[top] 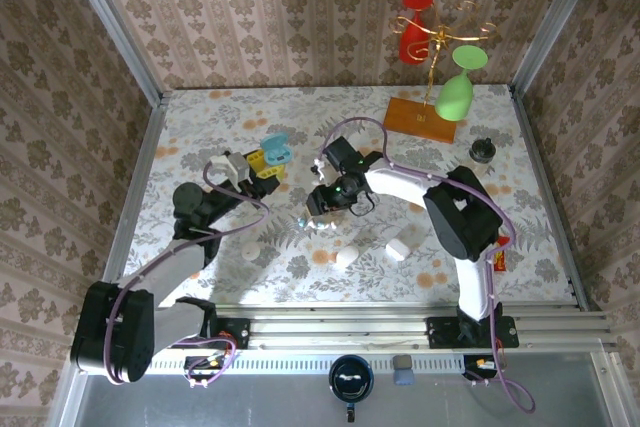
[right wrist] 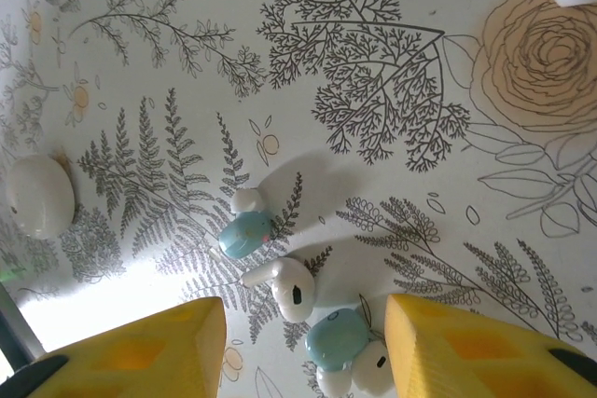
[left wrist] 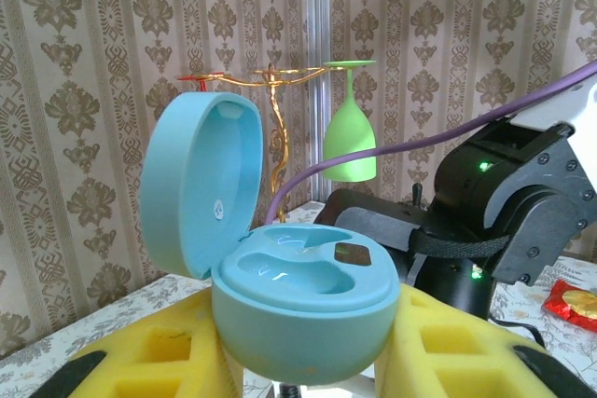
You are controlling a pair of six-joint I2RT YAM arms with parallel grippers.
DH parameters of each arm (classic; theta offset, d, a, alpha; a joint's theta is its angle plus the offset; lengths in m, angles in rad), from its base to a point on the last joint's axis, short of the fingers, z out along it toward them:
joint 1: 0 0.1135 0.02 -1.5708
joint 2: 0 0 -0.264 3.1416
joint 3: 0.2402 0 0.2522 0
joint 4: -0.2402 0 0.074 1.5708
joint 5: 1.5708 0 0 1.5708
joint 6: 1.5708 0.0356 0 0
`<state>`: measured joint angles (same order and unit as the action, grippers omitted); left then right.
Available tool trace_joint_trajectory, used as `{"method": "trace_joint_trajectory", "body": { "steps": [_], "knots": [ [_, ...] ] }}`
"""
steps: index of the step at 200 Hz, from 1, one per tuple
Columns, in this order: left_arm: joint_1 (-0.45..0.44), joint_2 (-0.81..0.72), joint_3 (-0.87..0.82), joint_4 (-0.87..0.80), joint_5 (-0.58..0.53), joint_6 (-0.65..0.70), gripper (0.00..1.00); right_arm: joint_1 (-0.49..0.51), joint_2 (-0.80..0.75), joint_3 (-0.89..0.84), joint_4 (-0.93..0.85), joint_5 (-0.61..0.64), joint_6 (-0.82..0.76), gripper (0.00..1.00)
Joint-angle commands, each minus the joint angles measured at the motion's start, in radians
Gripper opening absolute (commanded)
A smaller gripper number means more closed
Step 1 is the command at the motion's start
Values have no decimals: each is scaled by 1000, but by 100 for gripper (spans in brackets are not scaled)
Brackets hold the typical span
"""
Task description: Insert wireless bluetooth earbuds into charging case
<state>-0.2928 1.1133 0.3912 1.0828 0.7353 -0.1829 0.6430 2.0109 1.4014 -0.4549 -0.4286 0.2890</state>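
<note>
**Left claw (left wrist: pixel 303 361) clamps charging case (left wrist: pixel 308 300), right claw (right wrist: pixel 303 342) spread over earbuds (right wrist: pixel 284 284)**

Its 2 yellow fingers (left wrist: pixel 140 361) pinch the blue case from both sides, lid standing open. Right claw's fingers stand wide apart above the earbuds, which lie close together on the floral table (right wrist: pixel 420 90).

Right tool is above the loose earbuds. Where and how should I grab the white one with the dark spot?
Take the white earbud by its rounded head, coming straight down from above: it lies flat on the table with its thin stem sticking out sideways. Keep the right tool clear of the blue pieces close beside it.
</note>
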Motion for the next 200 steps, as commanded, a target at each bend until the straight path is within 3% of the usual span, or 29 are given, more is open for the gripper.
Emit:
{"method": "trace_joint_trajectory", "body": {
  "steps": [1,26,135,200],
  "knots": [
    [9,-30,1,-20,-3,32,24,29,25,33,-117,39,-63,50],
    [8,-40,2,-28,-5,36,24,50,24,29,-139,118,-81,45],
    [8,-56,-14,-33,-13,43,24,62,51,73,-224,190,-123,24],
    [7,-59,-17,-33,-14,46,24,15,-42,19,-221,241,-136,22]
  ]
}}
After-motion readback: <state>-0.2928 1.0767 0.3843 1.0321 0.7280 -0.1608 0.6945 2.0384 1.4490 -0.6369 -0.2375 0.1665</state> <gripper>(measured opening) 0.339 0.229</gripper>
